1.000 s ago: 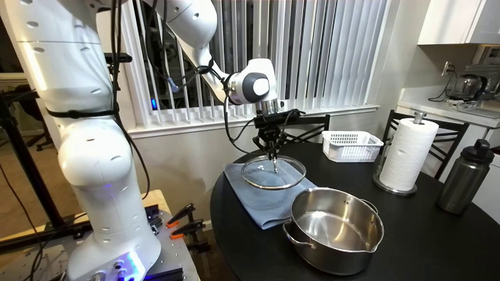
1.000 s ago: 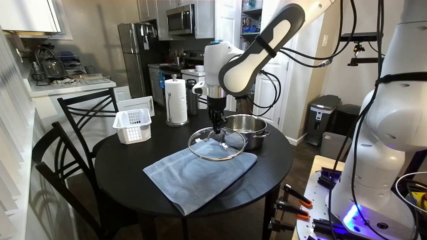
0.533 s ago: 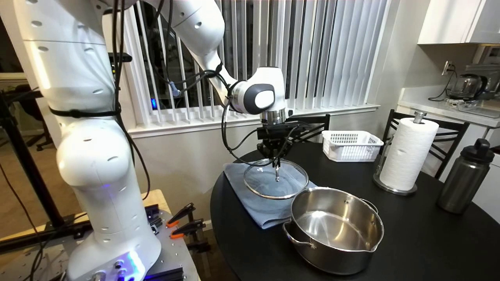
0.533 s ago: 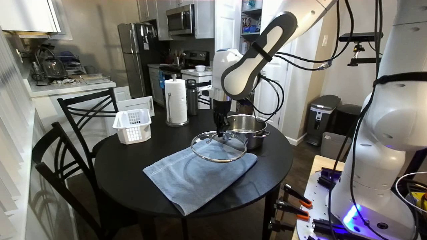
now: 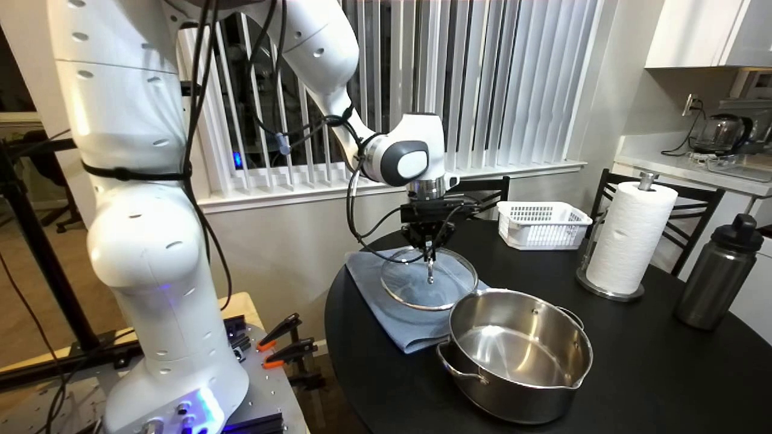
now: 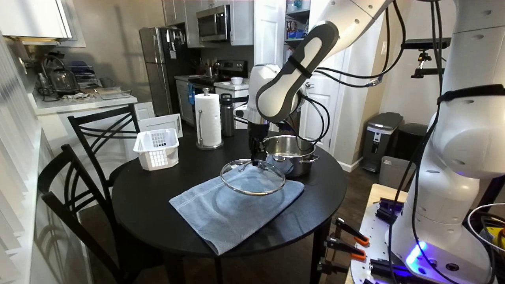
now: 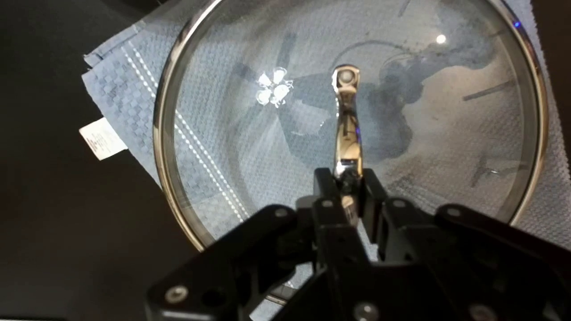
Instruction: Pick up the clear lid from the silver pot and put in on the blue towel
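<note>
And in an exterior view it's one round black table [image 5: 639, 374], with one wide, shiny stainless-steel pot [image 5: 522, 401] near us, two loop handles, inner floor in plain sight. Left of it lies one pale grey-blue cloth towel [image 5: 401, 325], and over that, one round clear glass lid [image 5: 422, 288] with a thin metal rim, right below one black two-fingered gripper [image 5: 429, 258]. From the far side round to the right: one white plastic basket [image 5: 546, 236], one white paper-towel roll [image 5: 630, 238], one grey metal bottle [image 5: 718, 280], black-capped.

In an exterior view, one steel refrigerator [image 6: 156, 67] and one microwave [image 6: 215, 21] stand at the far end, seen only here, two black chairs [image 6: 104, 114] at left. The lid is over the towel's far part, cutting with the gripper across the pot's left side. Rim touching cloth? No.

Wrist view, and there's the grip: two black fingers [image 7: 374, 194] closed on one arched metal handle [image 7: 348, 129] atop the lid, the gap no wider than that handle. Only here, one white tag [image 7: 103, 139] sticks out at the towel's left edge.
</note>
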`<state>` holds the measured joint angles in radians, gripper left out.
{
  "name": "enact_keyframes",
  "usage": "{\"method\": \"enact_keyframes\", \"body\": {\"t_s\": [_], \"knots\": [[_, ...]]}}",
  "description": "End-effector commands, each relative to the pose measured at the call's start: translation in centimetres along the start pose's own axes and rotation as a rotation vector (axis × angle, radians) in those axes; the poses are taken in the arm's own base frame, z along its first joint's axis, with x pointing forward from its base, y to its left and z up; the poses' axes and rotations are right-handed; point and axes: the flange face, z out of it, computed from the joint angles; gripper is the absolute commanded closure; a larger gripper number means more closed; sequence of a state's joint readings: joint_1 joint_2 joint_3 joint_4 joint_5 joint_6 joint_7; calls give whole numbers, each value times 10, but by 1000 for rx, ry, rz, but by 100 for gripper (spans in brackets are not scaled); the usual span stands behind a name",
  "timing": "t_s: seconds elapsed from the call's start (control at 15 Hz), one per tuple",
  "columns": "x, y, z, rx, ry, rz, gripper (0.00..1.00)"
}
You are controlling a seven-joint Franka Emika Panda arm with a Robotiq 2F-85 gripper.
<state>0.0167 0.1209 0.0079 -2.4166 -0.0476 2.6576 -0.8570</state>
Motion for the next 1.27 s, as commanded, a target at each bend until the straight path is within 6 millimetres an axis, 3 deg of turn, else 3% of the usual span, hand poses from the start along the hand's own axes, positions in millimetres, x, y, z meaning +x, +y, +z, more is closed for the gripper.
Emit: {"method": "enact_keyframes", "body": {"t_s": [0.0, 0.2, 0.27, 0.4, 0.67, 0.73, 0.93, 1.2], "knots": [[8, 11, 12, -32, -2, 9, 96], [14, 9, 19, -35, -14, 3, 96], [15, 10, 20, -40, -17, 6, 58], [16, 12, 19, -55, -24, 8, 53], [18, 24, 8, -88, -32, 17, 27], [21, 20, 14, -61, -29, 8, 46], [22, 23, 12, -72, -29, 7, 27], [22, 23, 12, -72, -29, 6, 27]]}}
